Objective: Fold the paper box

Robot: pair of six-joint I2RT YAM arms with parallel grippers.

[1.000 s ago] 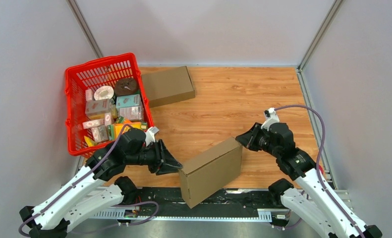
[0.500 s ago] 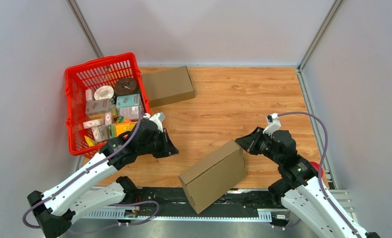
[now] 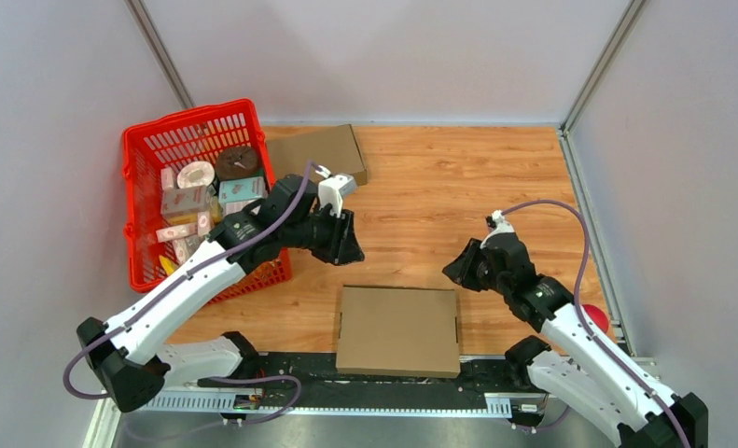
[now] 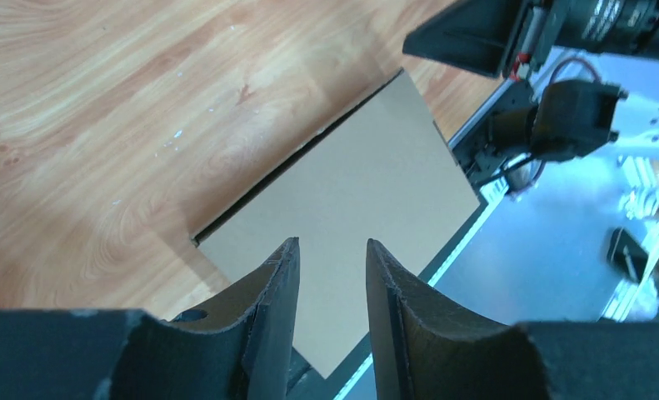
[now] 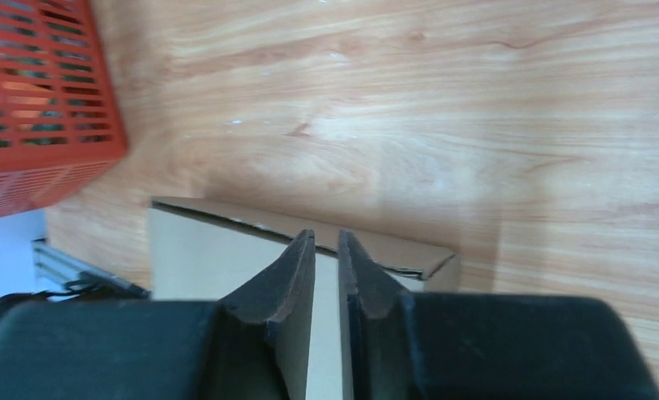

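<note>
**Both fingers empty, paper box flat at the near edge**

The left fingers (image 4: 280,279) stand about half apart with nothing between them, raised above the paper box (image 4: 367,192). The right fingers (image 5: 297,275) are parted by only a narrow slit, also empty, and point at the box's right far corner from just beside it.

The box lies flat on the wooden tabletop (image 3: 458,187), between the two arms. Its near edge reaches over the black strip at the front of the tabletop.

The tabletop is orange-brown wood grain, closed in by plain grey walls (image 3: 393,56) on three sides, with metal posts in the far corners.

The top view shows the red basket (image 3: 192,114) full of small packages at far left. It also shows a second cardboard box (image 3: 313,149) beside the basket at the back, and a round red thing (image 3: 596,317) at the right edge.

The left wrist view shows a dark slit along the box's far edge, and the metal frame below the front of the tabletop. The right wrist view shows that same edge from the side, as a thin face with a seam, and one corner of the basket.
</note>
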